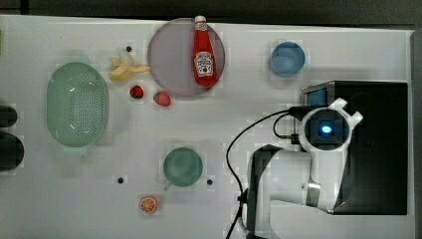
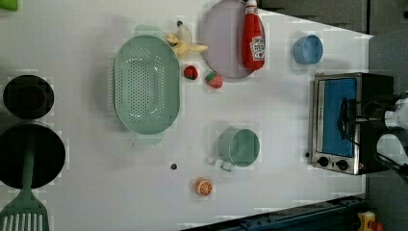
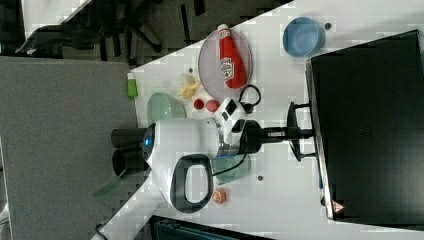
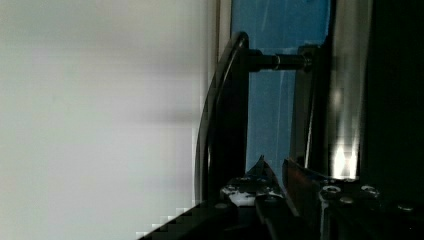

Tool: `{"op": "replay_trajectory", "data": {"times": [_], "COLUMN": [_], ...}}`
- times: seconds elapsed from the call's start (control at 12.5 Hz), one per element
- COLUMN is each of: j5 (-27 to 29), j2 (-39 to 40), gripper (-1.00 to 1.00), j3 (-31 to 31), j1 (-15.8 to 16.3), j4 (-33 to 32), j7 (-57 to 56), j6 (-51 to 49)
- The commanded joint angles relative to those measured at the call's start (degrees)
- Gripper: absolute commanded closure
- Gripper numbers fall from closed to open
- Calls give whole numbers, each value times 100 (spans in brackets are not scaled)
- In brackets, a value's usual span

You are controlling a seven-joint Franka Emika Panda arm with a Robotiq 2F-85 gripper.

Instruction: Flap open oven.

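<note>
A: Where is the claw (image 3: 295, 133) now, and in what state?

B: In the right view it reaches steeply down to the dark bar handle (image 3: 293, 131) of the oven (image 3: 370, 125). The fingers stand narrow, and I judge they are closed on this handle; the wrist view shows one dark finger (image 4: 300, 185) behind the bar (image 4: 220, 125), in front of the blue glass (image 4: 270, 100).

A: Why is it held so?

B: I think it must hook the bar to pull the door outward and down. The door looks not yet opened.

A: And where does the oven stand?

B: At the worktop's (image 1: 249, 64) right edge in the top view, its front turned to the middle of the worktop. The two knobs (image 2: 333, 163) sit at one end of the front.

A: Is any writing readable?

B: The ketchup bottle (image 1: 204, 52), lying on the round plate (image 1: 169, 55) at the far edge, has a white label, but I cannot read the words. A small red triangle sticker (image 3: 338, 206) sits at one corner of the oven.
</note>
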Motion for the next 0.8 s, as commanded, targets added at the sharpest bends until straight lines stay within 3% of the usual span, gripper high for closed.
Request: {"op": "replay_trajectory", "data": {"times": [0.08,0.48,0.8], "j5": [-451,-1987,-2414], "j2": [51,478,1168], "gripper": [65,65,65], "j3": [409,873,1135], "j1": [450,694,862], "j4": [-316,-418,-263], "j7": [1238,3082,4423], "j6": [-61,-163,-173]}}
